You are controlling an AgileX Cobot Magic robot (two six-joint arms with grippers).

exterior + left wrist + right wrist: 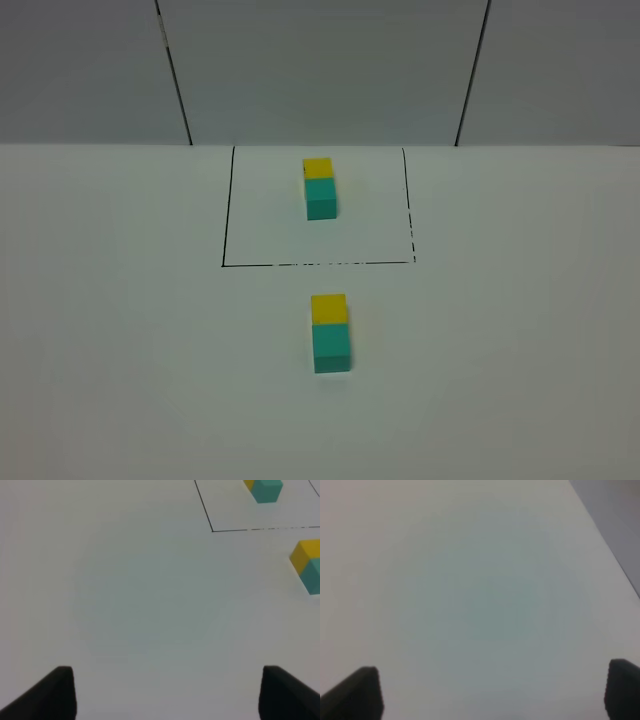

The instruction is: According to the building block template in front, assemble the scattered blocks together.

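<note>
The template, a yellow cube [318,167] joined to a teal cube [321,197], sits inside a thin black drawn rectangle [228,210] at the back of the table; it also shows in the left wrist view [265,489]. In front of the frame, the loose yellow cube [328,308] touches the loose teal cube [332,347], yellow behind teal; both show at the edge of the left wrist view [309,564]. My left gripper [167,692] is open and empty over bare table. My right gripper [492,692] is open and empty. Neither arm shows in the exterior view.
The white table [120,330] ends at a grey panelled wall [320,70] behind the frame. The right wrist view shows only bare table [470,600] and a strip of the wall [620,515].
</note>
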